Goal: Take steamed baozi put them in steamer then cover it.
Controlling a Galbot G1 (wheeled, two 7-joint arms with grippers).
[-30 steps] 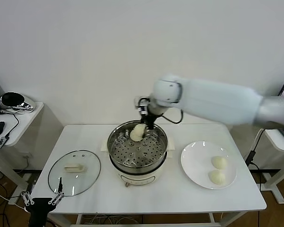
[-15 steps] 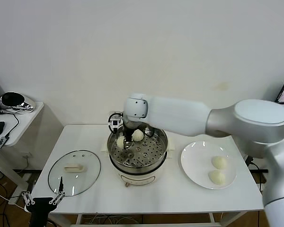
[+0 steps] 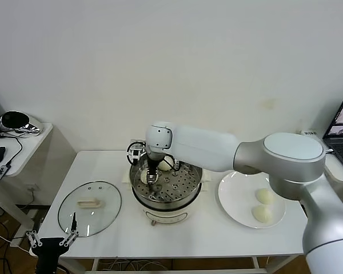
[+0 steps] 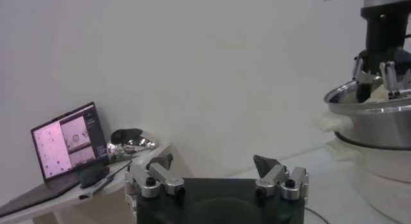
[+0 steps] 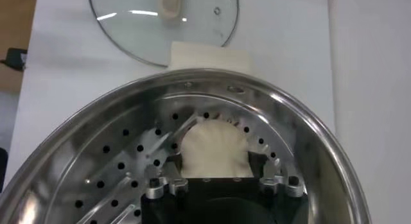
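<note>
Moved: right gripper (image 3: 148, 174) lower into steamer (image 3: 186, 197), left side.
Grip: releasing bun (image 5: 213, 151) at tray.
Done: two buns (image 3: 166, 164) inside.
Left: two on plate (image 3: 231, 194); lid (image 3: 90, 208) on table, left.
Left gripper (image 4: 217, 175): spread, parked.

— What sits between the fingers of the right gripper (image 5: 215, 156)?

— A cream-white baozi (image 5: 214, 153), down on the perforated tray (image 5: 128, 171) inside the steamer (image 5: 308, 132). The fingers flank it on both sides, close against the dough.

— And past the shiny rim?

— The steamer's cream-white side handle (image 5: 209, 55) juts onto the white table (image 5: 70, 58). Just beyond lies the cover (image 5: 164, 12), flat, its bar handle (image 5: 170, 2) up.
</note>
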